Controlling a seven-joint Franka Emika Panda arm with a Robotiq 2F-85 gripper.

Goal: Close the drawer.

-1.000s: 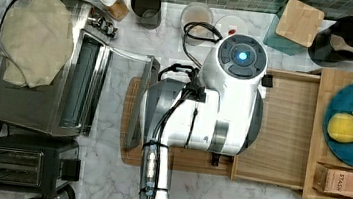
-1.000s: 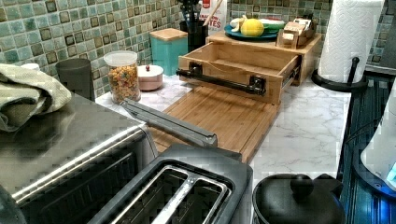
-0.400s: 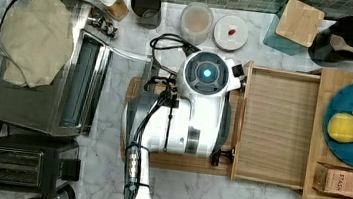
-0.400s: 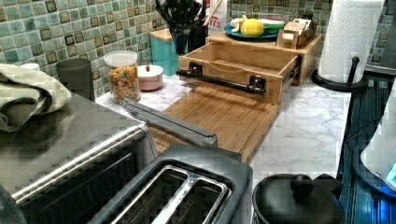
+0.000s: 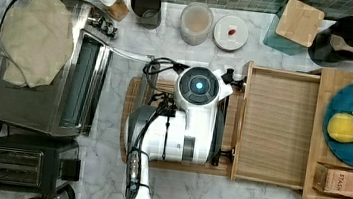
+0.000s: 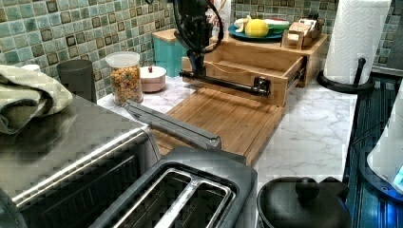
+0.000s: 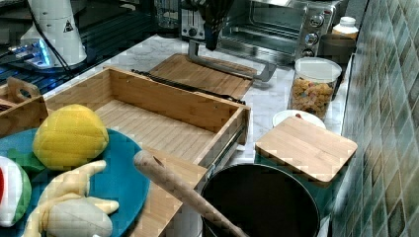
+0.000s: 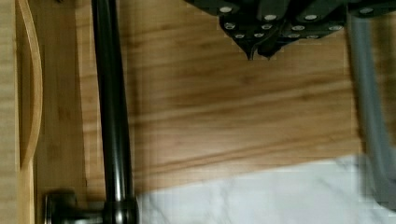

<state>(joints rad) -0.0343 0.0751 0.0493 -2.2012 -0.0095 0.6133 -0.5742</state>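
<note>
Standing pulled well out of its wooden stand (image 5: pixel 329 79), the drawer (image 5: pixel 274 128) shows its whole flat bottom in the top view, and its black bar handle (image 6: pixel 223 83) faces the cutting board (image 6: pixel 223 118) that lies on the marble counter (image 6: pixel 309 137) just in front of it. The gripper (image 8: pixel 258 50) hangs above the cutting board on the handle's outer side, near the bar but apart from it, which reads as a stance for pushing the front inward and not for grasping; in the wrist view the two fingertips meet in a point with nothing between them, so the jaws look closed and empty. The push line toward the stand looks free: nothing lies inside the drawer, and the stand's top, bearing the blue plate (image 5: pixel 347 149) of toy food, sits above the drawer's path. Behind the arm, the toaster oven's (image 5: pixel 72 87) lowered door reaches to the board's far edge, so room to back away is tight there. The cereal jar (image 6: pixel 124 76) and small lidded bowl (image 6: pixel 153 78) stand off to the side by the tiled wall, clear of the travel.
</note>
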